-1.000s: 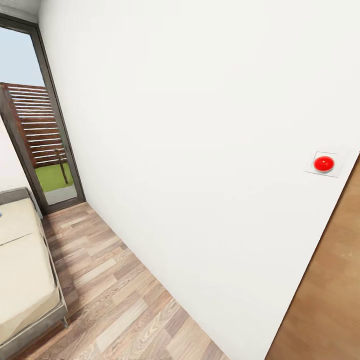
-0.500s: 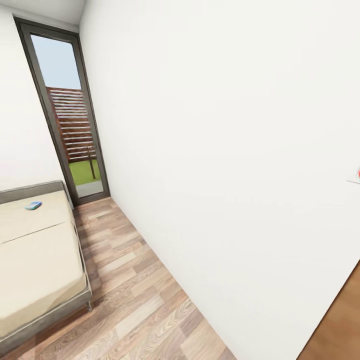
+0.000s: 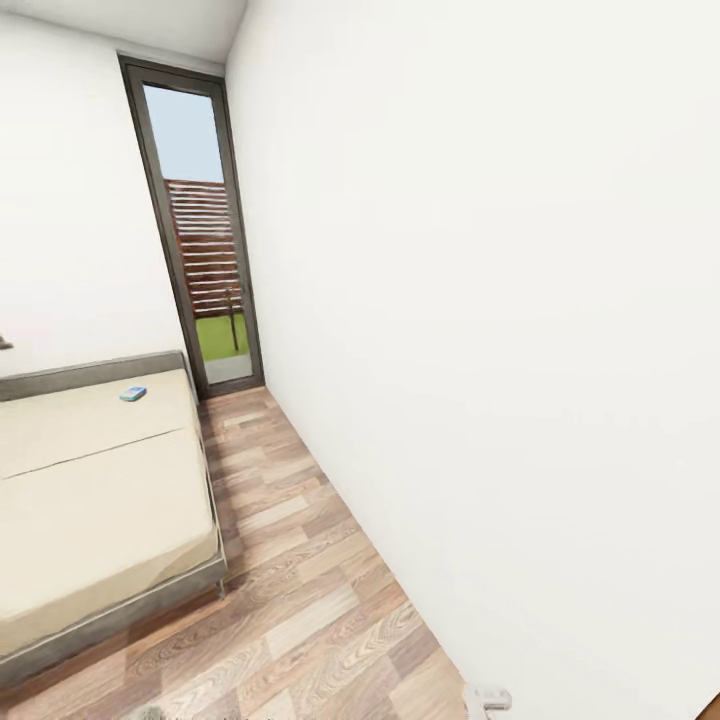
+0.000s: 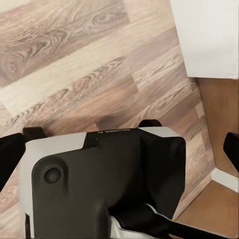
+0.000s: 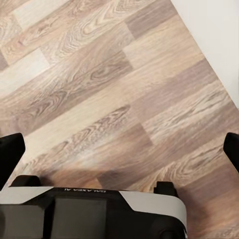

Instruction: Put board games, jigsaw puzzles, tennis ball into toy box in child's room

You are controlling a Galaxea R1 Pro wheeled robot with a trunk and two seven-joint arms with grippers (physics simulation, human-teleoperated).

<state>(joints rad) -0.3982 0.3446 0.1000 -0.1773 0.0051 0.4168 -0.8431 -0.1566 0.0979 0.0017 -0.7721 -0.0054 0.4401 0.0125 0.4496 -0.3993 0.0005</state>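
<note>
Bed: a wide low bed with a two-part beige mattress and low grey headboard (image 3: 100, 490) fills the lower left of the head view; its left side and near corner are cut off by the frame edge.
Board game: one small flat blue box (image 3: 133, 394) lies on the far mattress section, close to the headboard near the upper right corner of the bed; its print is too small to read. The second game on the bed cannot be made out.
Window: a tall grey-framed glass panel (image 3: 205, 230) stands in the upper left centre, beyond the bed, with brown slats and a strip of green grass behind it.
Wall: a plain white wall (image 3: 480, 300) takes up the right half of the head view.
Floor: wood-plank flooring (image 3: 300, 590) runs between the bed and that wall, from the window towards the bottom edge.
Bottom edge: a small pale grey part (image 3: 487, 699) pokes in at the lower right of the head view, too cropped to identify.
Left gripper: in the left wrist view the left gripper (image 4: 119, 149) hangs over the planks, its dark fingertips (image 4: 11, 149) at opposite edges of the picture, spread wide with nothing between them; a grey and black housing (image 4: 104, 184) blocks the lower part of the view.
Right gripper: in the right wrist view the right gripper (image 5: 119, 149) is likewise spread wide and empty above the wood planks, its fingertips (image 5: 10, 152) cut by the frame sides.
</note>
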